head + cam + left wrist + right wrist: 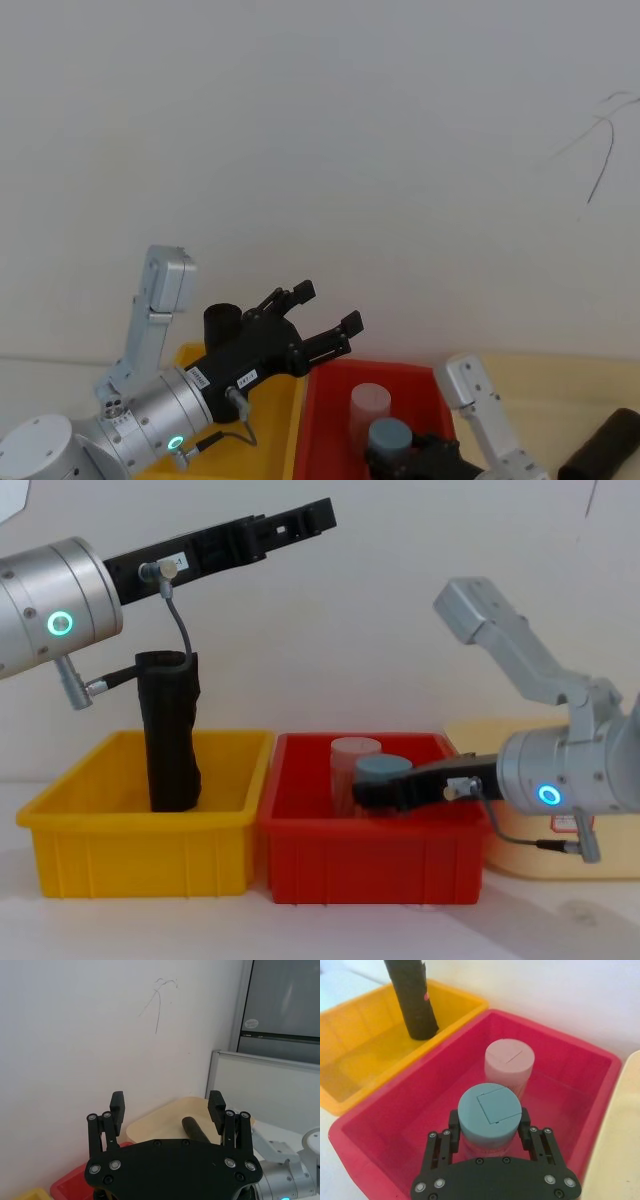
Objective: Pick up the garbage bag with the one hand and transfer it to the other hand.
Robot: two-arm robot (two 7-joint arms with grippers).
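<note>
Garbage bag (171, 735), a black crinkled roll, stands in the yellow bin (140, 835), its long axis near upright with the top leaning slightly toward the bin's back wall; the right wrist view shows a small red mark near its top. It rests on the bin floor, untouched, so the pickup looks not yet begun. Above it, the left gripper (322, 312) reaches forward and up, clear of the roll, its fingers (117, 1105) spread wide with nothing between them, pointing away from the roll, not down over its top. In the red bin (375, 855) beside, the right gripper (489, 1127) sits low with its fingers closed around a blue-capped cylinder (489, 1110), just in front of a pink-capped cylinder (509, 1060). Another plain black roll (605, 447) lies on the beige tray (165, 1120) well to the right
</note>
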